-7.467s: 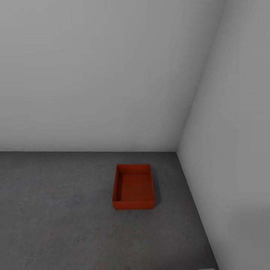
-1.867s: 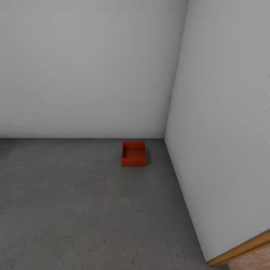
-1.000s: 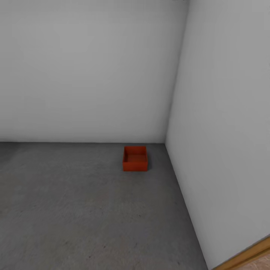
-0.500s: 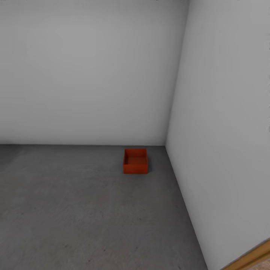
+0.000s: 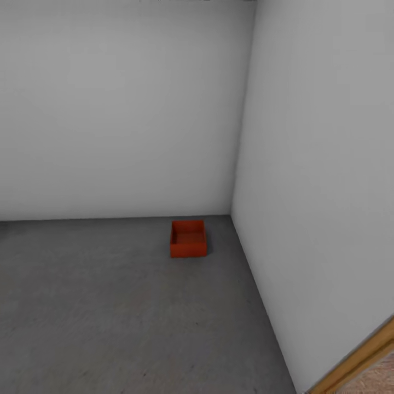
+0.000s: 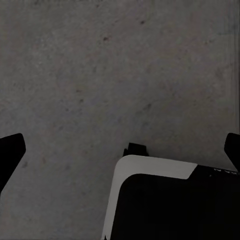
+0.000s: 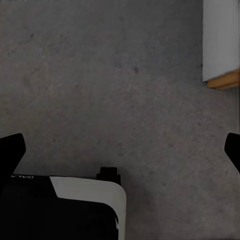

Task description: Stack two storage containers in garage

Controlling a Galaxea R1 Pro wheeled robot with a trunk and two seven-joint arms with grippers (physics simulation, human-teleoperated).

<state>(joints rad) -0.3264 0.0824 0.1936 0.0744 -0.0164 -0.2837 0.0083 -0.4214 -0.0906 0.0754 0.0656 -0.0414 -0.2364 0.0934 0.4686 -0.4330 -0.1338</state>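
Observation:
One rust-red open-top storage container (image 5: 187,238) stands empty on the garage's dark grey concrete floor (image 5: 109,306), close to the corner of two white-grey walls. The second container is out of view. My left gripper (image 6: 120,150) hangs over bare concrete, open, with its black fingertips (image 6: 11,152) far apart and nothing between them. My right gripper (image 7: 120,150) is open as well, above the same rough floor, its fingertips (image 7: 11,150) spread wide and holding nothing.
The right wall (image 5: 317,191) ends in a honey-coloured wooden frame (image 5: 355,358), with light flooring just past it. That wall end and its wood trim (image 7: 220,80) appear in the right wrist view. My own white and black body (image 6: 165,200) sits below each gripper.
The whole view has shifted: the container looks much smaller than 7.5 s ago and has slid left in the last half second. The camera moved; the container stayed put.

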